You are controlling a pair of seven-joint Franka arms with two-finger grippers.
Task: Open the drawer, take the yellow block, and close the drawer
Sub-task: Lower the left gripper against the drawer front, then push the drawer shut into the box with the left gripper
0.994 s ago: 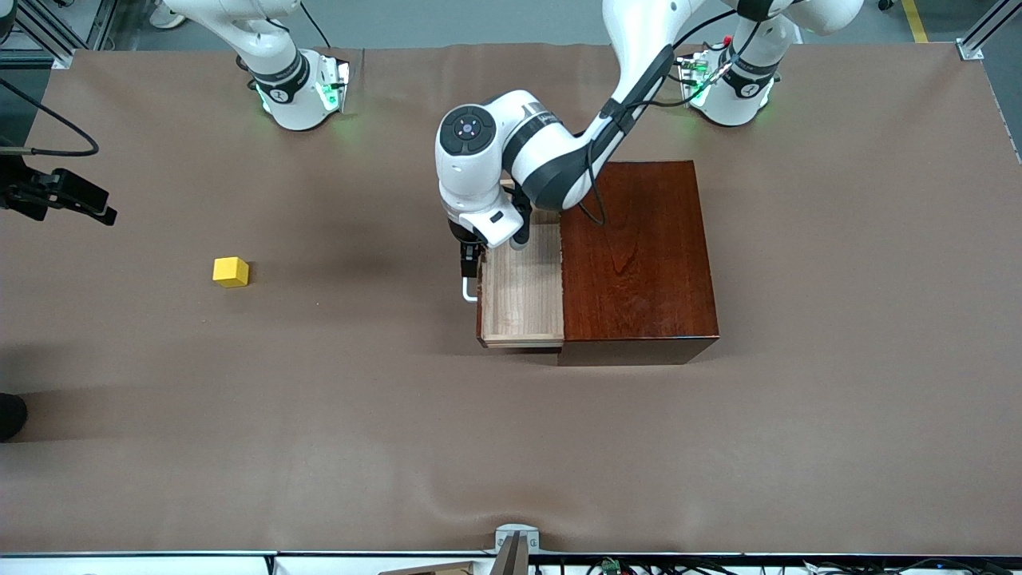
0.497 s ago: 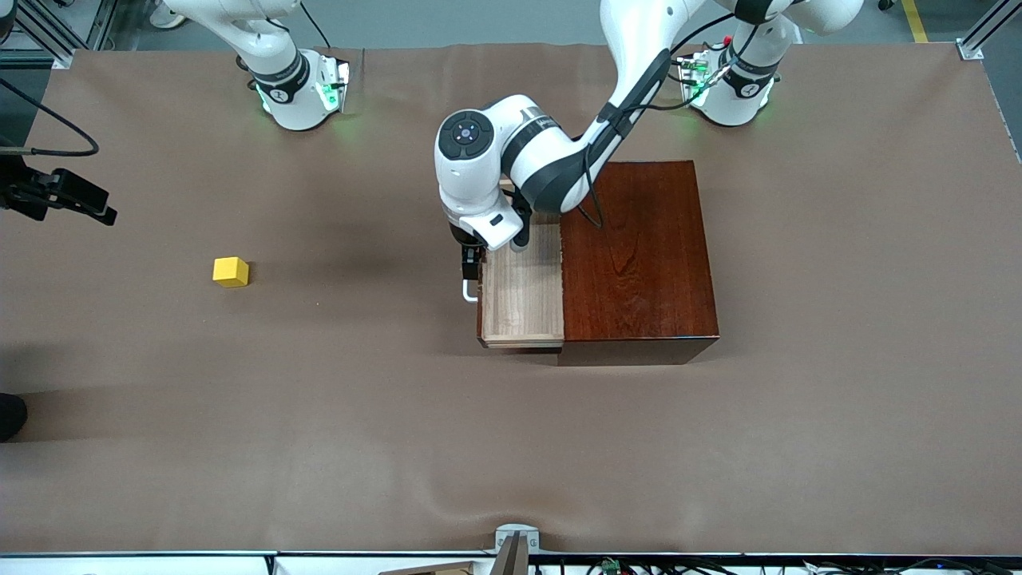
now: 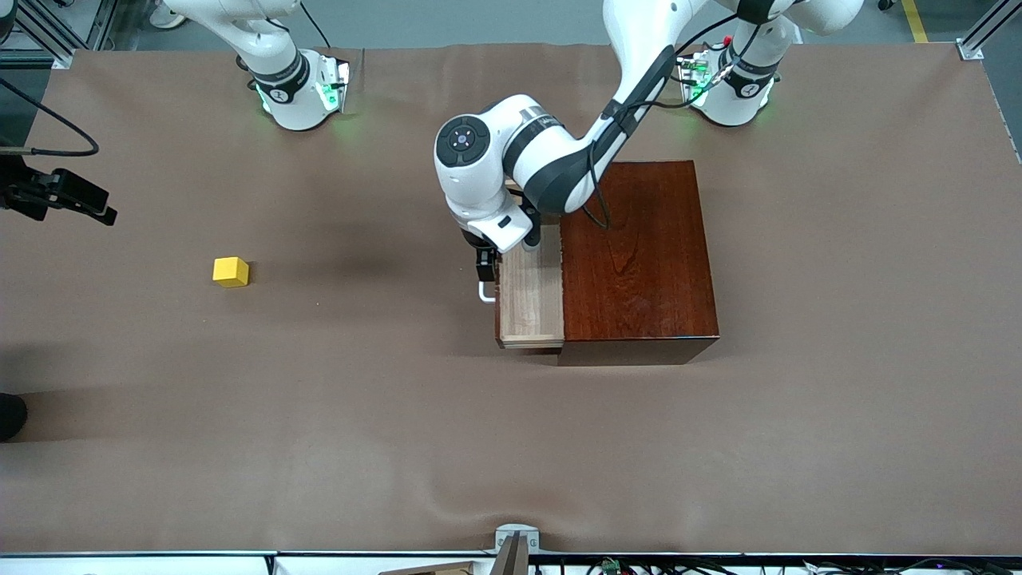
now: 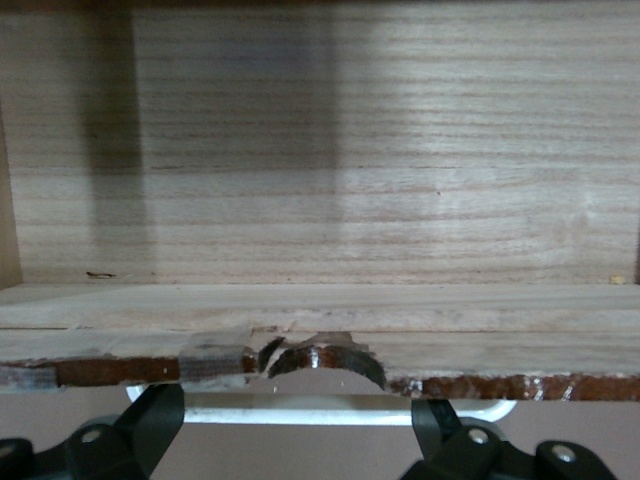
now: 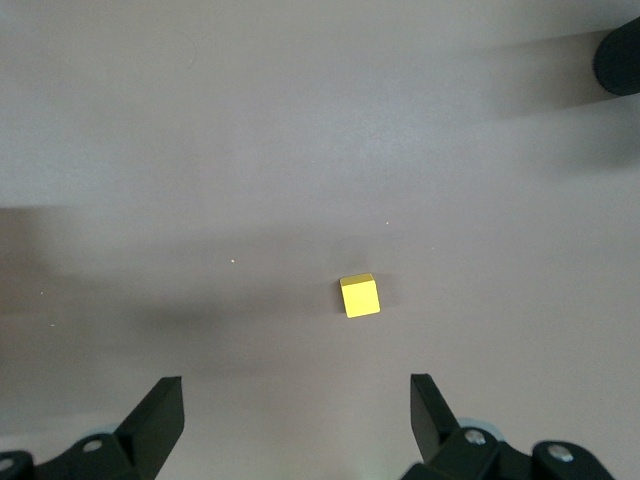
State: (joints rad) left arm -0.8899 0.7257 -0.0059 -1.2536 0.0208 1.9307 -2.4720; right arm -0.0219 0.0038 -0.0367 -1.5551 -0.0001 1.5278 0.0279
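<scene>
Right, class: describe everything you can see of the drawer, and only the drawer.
The drawer is a shallow tray of pale, grained plywood, showing nothing inside, with a white bar handle on its front. It stands partly pulled out of the glossy reddish-brown box, toward the right arm's end of the table. The left gripper is at the handle, its fingers open astride the bar.

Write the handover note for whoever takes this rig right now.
Left hand: open, at the white handle of the drawer, gripping nothing.
Right hand: open, empty, waiting in the air above the table.
Yellow block: on the table toward the right arm's end, well apart from the wooden box.
Drawer: partly pulled out; the tray part that shows is empty.
Done: drawer opened, block out.
Left: push the drawer fully shut, probably with the left hand.
</scene>
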